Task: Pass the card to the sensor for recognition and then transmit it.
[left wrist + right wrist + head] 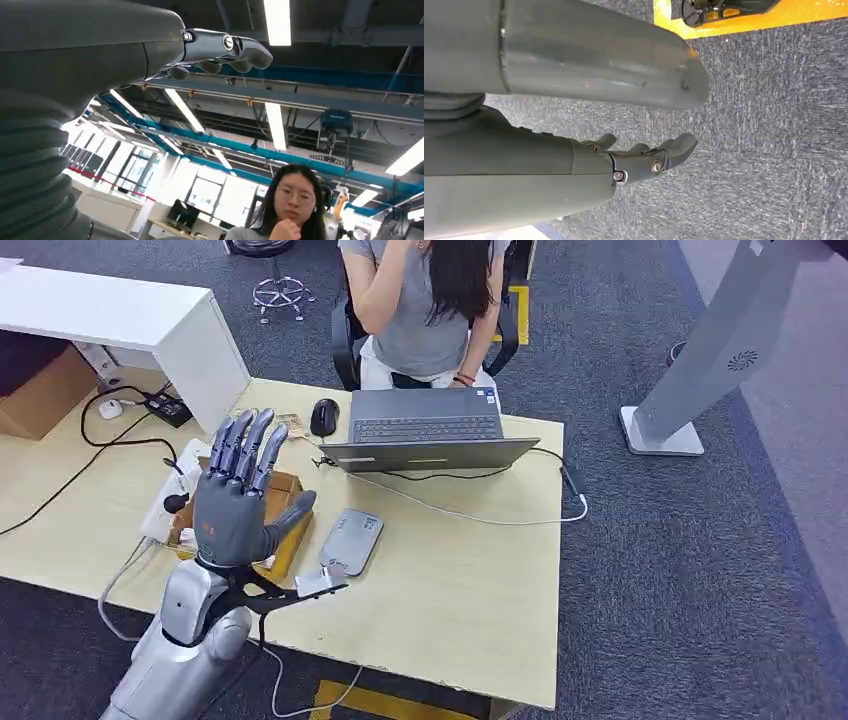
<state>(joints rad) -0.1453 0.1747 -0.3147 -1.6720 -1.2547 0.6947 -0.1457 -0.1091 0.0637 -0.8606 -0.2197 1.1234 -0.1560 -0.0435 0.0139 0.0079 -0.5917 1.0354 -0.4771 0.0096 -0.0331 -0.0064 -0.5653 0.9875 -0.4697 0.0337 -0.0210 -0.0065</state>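
Left hand: I see my left hand [238, 498] raised above the table [450, 580], fingers [245, 445] spread and pointing up, thumb out to the side, nothing in it. It hangs over the cardboard box [285, 502], which sits just left of the sensor. In the left wrist view the hand [220, 50] stands against the ceiling lights, fingers loosely bent and empty.

Right hand: my right hand [644, 160] hangs over grey carpet, fingers slightly curled and apart, holding nothing.

Sensor: the flat grey sensor [351, 541] lies on the table in front of the laptop.

Card: a small pale piece [315, 583], seen just at the sensor's near end, sits on the dark bracket at my left wrist. I cannot tell whether it is the card.

Laptop: the open grey laptop [425, 428] stands beyond the sensor, with a black mouse [324, 417] just to its left.

Person: a person [430, 300] in a grey top sits behind the laptop, well beyond the sensor, one hand raised to the face.
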